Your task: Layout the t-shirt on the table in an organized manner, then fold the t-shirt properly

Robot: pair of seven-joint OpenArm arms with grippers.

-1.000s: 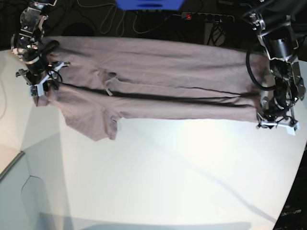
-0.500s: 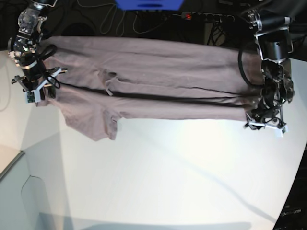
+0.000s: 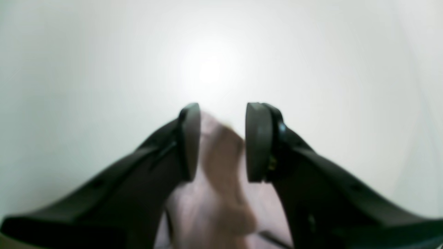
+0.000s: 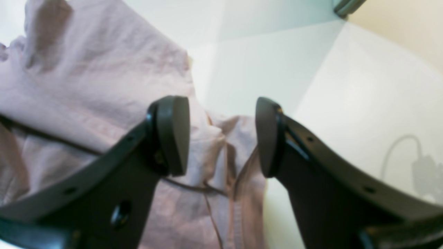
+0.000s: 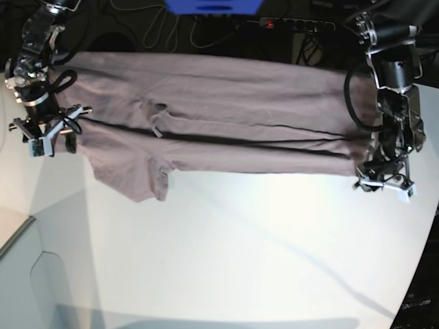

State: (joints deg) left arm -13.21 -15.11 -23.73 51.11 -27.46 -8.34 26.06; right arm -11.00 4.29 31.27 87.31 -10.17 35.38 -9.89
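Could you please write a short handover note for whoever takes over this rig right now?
Left gripper: jaws apart, straddling the t-shirt's edge, cloth between them but not pinched.
Right gripper: open over the shirt's other end, holding nothing.
T-shirt: stretched lengthwise along the table's far edge, folded over on itself, one sleeve hanging toward the near side.
Done: shirt laid out and one lengthwise fold.
Left: tuck the sleeve, finish folding.

I work in a lab: my white counter (image 5: 240, 253) backs onto tangled cables (image 5: 158, 27) and a power strip (image 5: 295, 25).
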